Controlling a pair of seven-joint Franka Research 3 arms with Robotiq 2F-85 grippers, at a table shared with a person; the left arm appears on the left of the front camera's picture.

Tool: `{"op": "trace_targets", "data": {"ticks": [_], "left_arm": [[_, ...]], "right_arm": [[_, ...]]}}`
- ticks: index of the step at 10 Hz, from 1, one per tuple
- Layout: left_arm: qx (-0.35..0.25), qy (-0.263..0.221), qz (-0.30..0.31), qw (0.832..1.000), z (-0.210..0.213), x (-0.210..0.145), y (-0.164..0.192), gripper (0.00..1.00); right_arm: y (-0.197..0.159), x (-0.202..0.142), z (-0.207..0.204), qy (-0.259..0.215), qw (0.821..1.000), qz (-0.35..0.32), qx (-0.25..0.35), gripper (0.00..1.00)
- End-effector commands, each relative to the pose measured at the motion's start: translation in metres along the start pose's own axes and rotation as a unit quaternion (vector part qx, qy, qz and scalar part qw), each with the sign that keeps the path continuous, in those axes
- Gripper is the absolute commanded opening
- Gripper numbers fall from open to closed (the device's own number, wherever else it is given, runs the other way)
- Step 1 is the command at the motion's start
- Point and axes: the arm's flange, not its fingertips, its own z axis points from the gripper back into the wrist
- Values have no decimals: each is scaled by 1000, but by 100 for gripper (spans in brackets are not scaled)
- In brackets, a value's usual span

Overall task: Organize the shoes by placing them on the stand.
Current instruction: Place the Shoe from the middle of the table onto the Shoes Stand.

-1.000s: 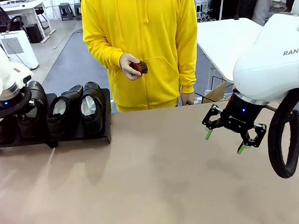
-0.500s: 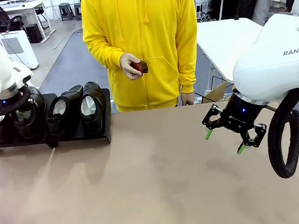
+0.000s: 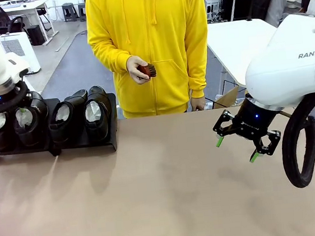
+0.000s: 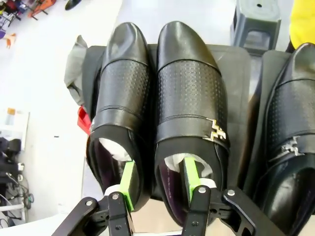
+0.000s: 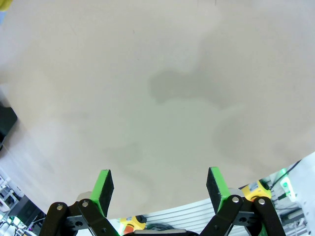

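Four shoes (image 3: 62,121) in a row on the stand (image 3: 84,141), my left gripper (image 4: 157,179) parted over two heels, apparently not clamping, my right gripper (image 3: 237,148) spread wide above bare table (image 3: 166,196).

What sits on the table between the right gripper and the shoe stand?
Nothing: in the front view, bare tabletop runs from the right gripper, jaws open, to the stand with its four shoes.

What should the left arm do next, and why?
Probably lift the left gripper straight up and pull back. All four shoes already sit in a row on the stand, and the jaws stand open, one green finger at the heel of each of the two leftmost shoes, so nothing seems left to place.
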Motion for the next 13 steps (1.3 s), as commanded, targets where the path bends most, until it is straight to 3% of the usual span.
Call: {"op": "trace_targets", "data": {"ticks": [1, 2, 13], "left_arm": [[-6, 13, -9, 1000, 24, -10, 7, 51], [0, 0, 0, 1000, 0, 0, 0, 51], [0, 0, 0, 1000, 0, 0, 0, 51]], "right_arm": [[1, 3, 3, -2, 1000, 10, 0, 100], [1, 3, 3, -2, 1000, 10, 0, 100], [1, 3, 3, -2, 1000, 10, 0, 100]]}}
